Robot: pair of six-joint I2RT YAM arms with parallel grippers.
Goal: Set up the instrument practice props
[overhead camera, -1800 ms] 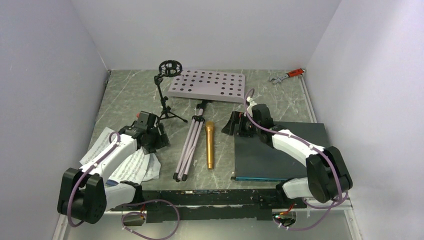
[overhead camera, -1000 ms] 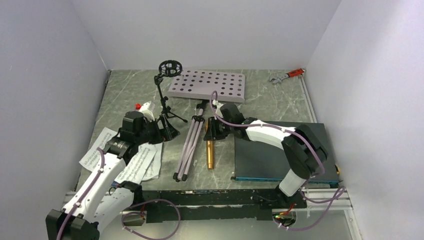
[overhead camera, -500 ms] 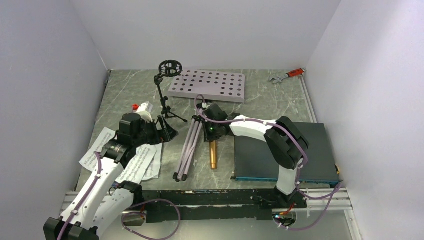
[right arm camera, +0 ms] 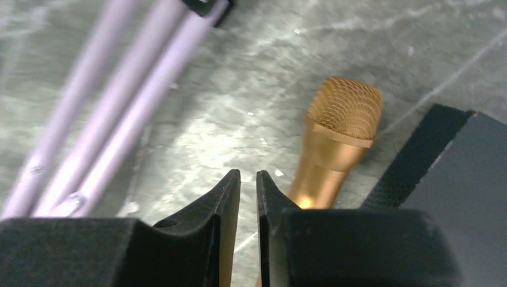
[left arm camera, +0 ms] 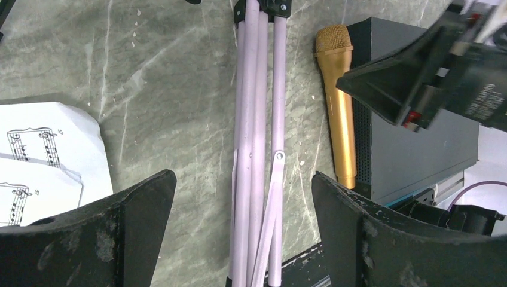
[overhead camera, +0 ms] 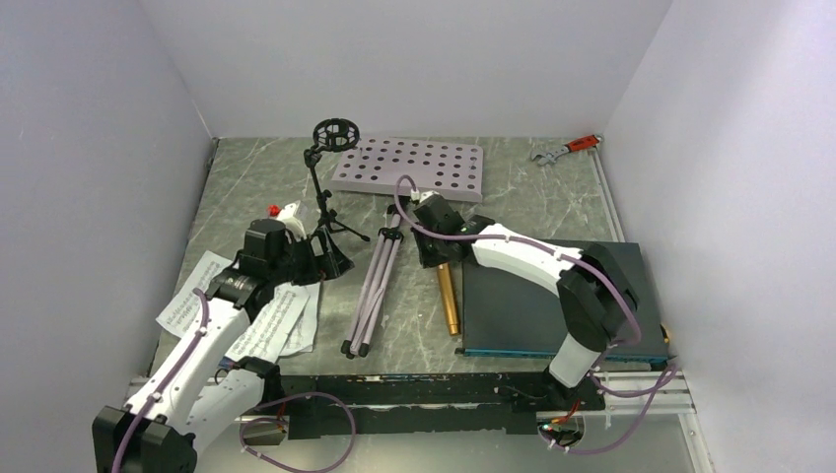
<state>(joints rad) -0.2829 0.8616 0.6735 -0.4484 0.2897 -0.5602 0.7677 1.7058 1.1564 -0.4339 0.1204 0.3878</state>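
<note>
- Grey marbled counter (overhead camera: 256, 187), seen from above: the gold microphone (overhead camera: 449, 301) lies along the left edge of the dark board (overhead camera: 552, 305). Half a second ago it lay further left, nearer the music stand (overhead camera: 409, 168) legs. The right fingers (overhead camera: 432, 251) are at its head end.
- Left wrist: the left fingers (left arm camera: 119, 233) are spread wide and hold nothing, above the stand's pale legs. Sheet music (left arm camera: 42, 155) lies to the left.
- Right wrist: the right fingers are almost together, gripping nothing, with the microphone head just beside them.
</note>
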